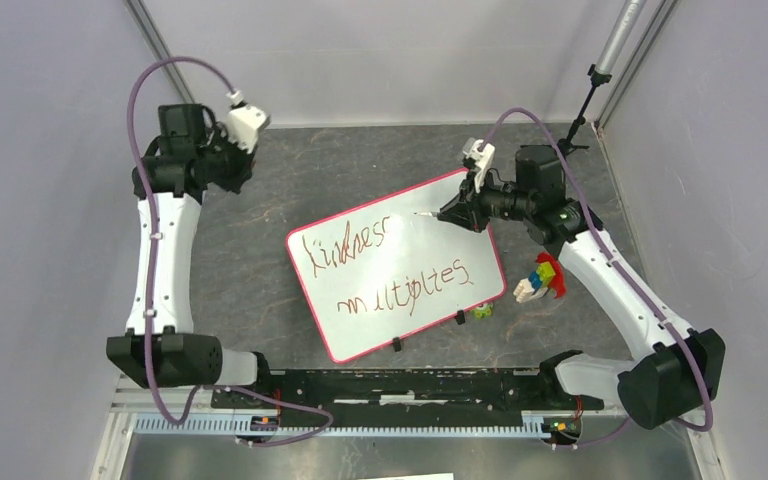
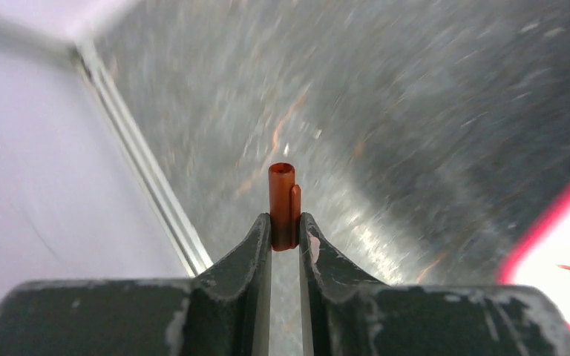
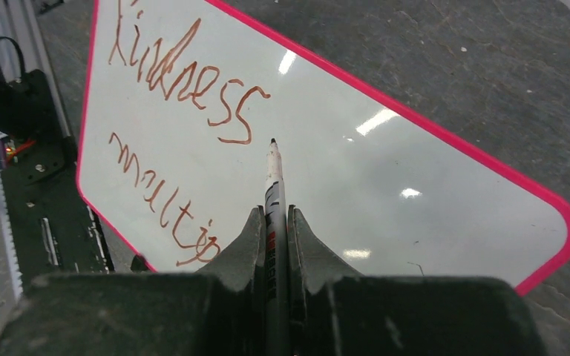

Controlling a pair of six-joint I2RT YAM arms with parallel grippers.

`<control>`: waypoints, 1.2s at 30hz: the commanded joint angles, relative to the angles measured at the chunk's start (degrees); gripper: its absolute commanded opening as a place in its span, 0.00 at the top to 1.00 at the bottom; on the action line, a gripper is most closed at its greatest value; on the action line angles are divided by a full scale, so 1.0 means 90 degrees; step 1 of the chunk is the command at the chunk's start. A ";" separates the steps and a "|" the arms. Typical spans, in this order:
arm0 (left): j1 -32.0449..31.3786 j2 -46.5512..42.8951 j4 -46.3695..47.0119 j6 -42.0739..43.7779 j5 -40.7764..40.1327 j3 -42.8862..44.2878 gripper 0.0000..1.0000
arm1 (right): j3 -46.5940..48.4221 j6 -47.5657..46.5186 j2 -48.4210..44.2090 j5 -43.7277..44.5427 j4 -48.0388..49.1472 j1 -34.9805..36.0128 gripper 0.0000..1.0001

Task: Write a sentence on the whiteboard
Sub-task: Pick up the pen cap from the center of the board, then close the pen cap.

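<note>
The whiteboard (image 1: pixel 397 262) lies tilted on the dark table, white with a red-pink border and two black clips on its near edge. The sentence (image 1: pixel 380 268) reads roughly "kindness multiplies" in two reddish-brown lines; it also shows in the right wrist view (image 3: pixel 185 81). My right gripper (image 1: pixel 457 213) is shut on a white marker (image 3: pixel 273 185), tip held over the board just right of "kindness". My left gripper (image 1: pixel 243 150) is at the far left, off the board, shut on the reddish-brown marker cap (image 2: pixel 283 204). The board's corner shows in the left wrist view (image 2: pixel 564 252).
A small pile of coloured toy blocks (image 1: pixel 541 277) lies right of the board, and a small green-and-white thing (image 1: pixel 482 311) sits by its near right edge. A black rail (image 1: pixel 410 385) runs along the near table edge. Enclosure walls stand close around.
</note>
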 commanded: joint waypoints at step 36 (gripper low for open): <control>-0.7034 0.0364 -0.2165 -0.0296 -0.0867 0.1211 0.98 | -0.2272 0.4500 -0.0646 -0.3320 0.4081 0.0186 1.00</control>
